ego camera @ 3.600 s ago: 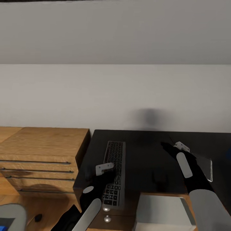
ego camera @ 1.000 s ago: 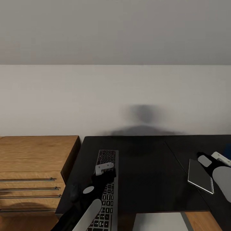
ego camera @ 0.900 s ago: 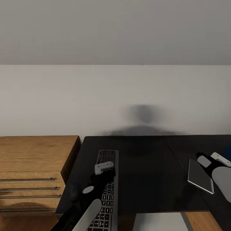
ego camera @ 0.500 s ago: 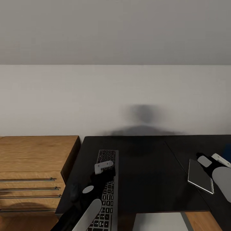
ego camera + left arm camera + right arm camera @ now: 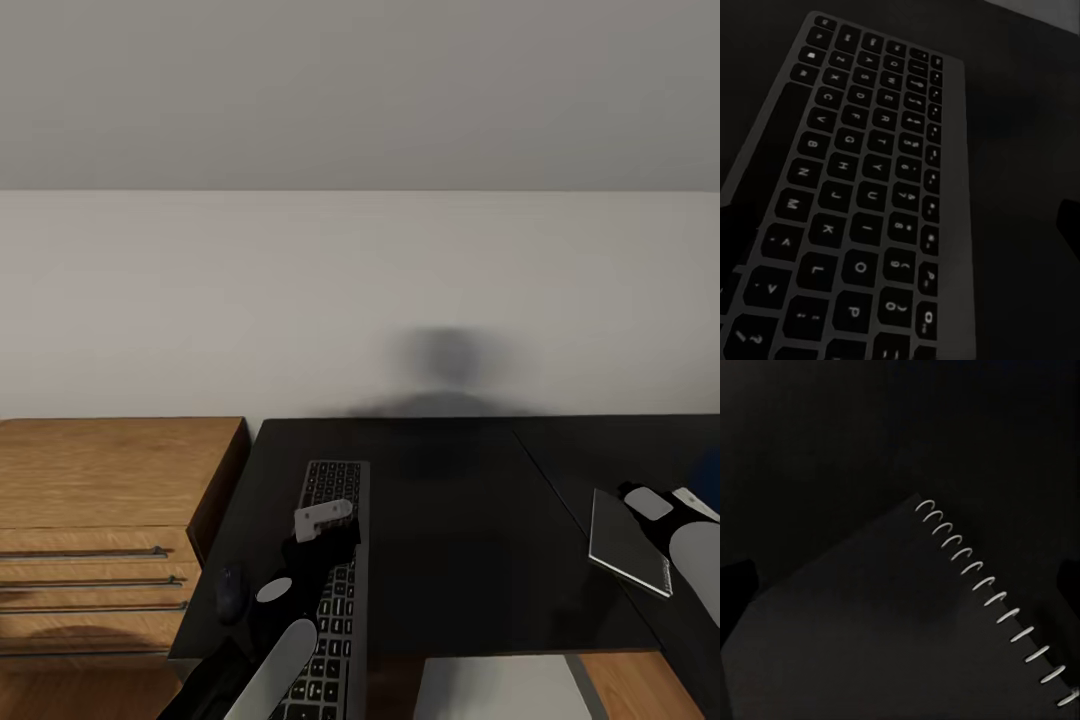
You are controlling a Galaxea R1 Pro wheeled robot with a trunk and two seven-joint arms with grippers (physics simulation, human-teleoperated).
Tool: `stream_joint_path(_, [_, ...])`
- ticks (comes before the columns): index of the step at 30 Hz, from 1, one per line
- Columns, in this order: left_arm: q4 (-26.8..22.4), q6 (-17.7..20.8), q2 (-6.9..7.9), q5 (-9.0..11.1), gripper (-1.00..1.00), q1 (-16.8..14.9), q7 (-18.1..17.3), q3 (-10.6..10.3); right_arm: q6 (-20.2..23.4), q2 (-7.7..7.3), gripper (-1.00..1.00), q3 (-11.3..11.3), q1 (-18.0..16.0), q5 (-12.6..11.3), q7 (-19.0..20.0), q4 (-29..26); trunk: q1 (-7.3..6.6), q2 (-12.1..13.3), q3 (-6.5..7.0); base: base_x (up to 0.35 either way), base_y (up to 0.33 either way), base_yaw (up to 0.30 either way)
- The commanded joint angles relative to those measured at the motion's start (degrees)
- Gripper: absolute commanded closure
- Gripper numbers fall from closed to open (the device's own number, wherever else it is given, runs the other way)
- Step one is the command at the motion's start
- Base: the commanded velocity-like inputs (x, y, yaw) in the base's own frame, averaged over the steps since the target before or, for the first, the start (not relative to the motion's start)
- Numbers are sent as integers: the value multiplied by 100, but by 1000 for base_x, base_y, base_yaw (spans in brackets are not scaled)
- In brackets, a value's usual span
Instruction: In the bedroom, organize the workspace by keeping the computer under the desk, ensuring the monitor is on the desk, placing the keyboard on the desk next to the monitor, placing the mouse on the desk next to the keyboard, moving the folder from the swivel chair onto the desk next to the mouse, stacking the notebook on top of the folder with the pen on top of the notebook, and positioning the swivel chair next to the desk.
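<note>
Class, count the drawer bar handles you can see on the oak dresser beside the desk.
4: top bar handle, two middle bar handles and lowest bar handle, stacked down the oak dresser front; more may be hidden beyond the picture's edge.

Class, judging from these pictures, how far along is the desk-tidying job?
Done: keyboard and mouse lie side by side on the desk. In hand: the right gripper is at the notebook, grip unclear; the left gripper hovers over the keyboard. Left: monitor, folder, pen and chair placements.
</note>
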Motion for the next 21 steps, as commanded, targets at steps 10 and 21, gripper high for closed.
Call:
stream_joint_path(10, [-8,24,-1,29,-100,-7,39,-14,93,-91,-100,-36,25,-415,32,7,154,-286,-132,0,0,0])
stream_joint_path(21, [-8,19,0,29,-100,-6,39,-14,169,-117,-100,-37,30,-478,52,7,308,-566,-258,0,0,0])
